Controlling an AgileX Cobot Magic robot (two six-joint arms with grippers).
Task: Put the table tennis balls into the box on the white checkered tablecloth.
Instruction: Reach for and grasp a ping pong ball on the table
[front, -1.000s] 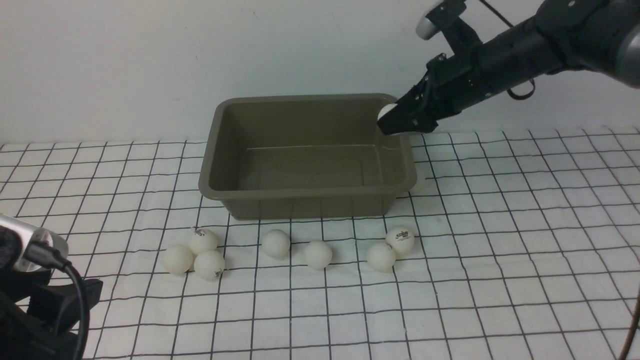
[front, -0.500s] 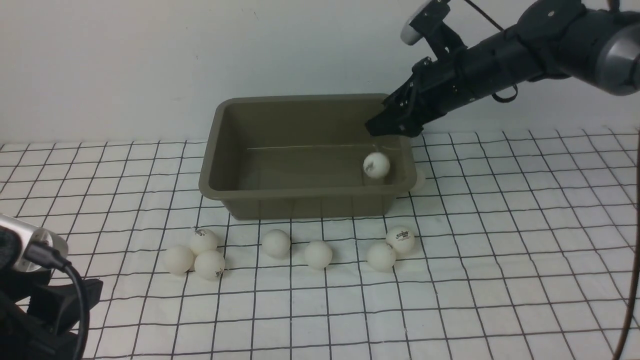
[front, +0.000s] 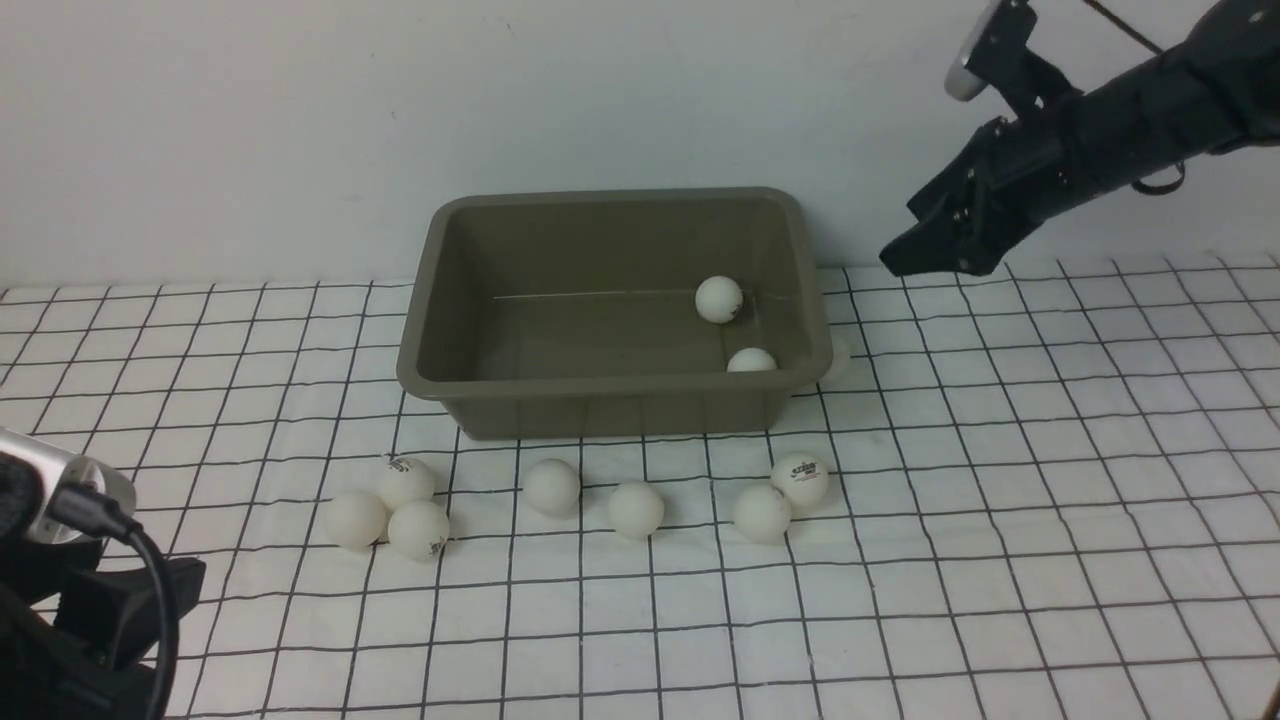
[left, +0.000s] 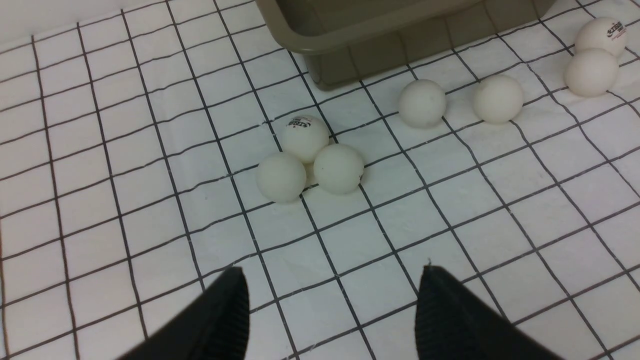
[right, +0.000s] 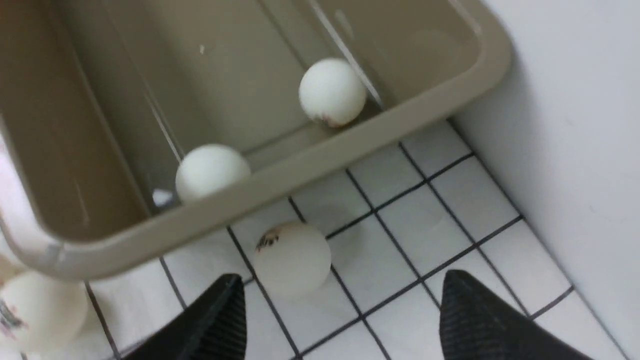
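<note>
Our left gripper (left: 332, 272) hangs spread, empty. Seven table tennis balls (front: 551, 487) lie on the white checkered tablecloth (front: 1000, 500) in front of the box (front: 610, 400), two inside, one beside its right end. Light, slick, likely to roll: we pinch across the middle. The jaws of our right gripper (right: 340, 277) gape empty.

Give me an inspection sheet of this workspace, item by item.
Surface: white checkered tablecloth, slightly wrinkled.
Job's things: box holds two table tennis balls; seven loose balls lie in front of it; a stray ball sits beside its right wall.
Clutter: nothing seen.
Grippers: left gripper open, empty, over the cloth; right gripper open, empty, raised right of the box.
Cables: black cable at the left wrist camera; cable loop under the right arm.
Surroundings: plain white wall behind the box.
</note>
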